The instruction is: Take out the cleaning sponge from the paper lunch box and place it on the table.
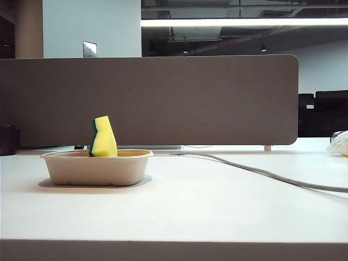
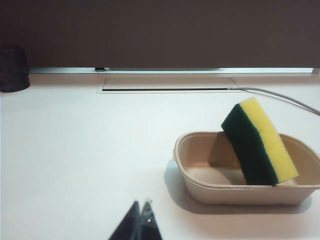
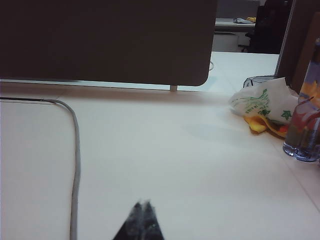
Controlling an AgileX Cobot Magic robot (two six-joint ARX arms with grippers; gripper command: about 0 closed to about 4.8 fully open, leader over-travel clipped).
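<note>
Now the cleaning sponge (image 2: pixel 259 141) stands tilted inside the paper lunch box (image 2: pixel 240 192), leaning on its far wall, on the white counter (image 1: pixel 206 201). Left hand (image 2: pixel 139 205) hovers low near the box, fingers together. Right hand (image 3: pixel 143 205) is also closed, beside a grey cable (image 3: pixel 75 165).

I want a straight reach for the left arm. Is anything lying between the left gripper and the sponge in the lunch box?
Nothing visible. In the left wrist view only bare table lies between the left gripper, jaws together, and the paper lunch box. The cleaning sponge leans tilted inside, rising above the rim. The grey cable runs behind the box.
</note>
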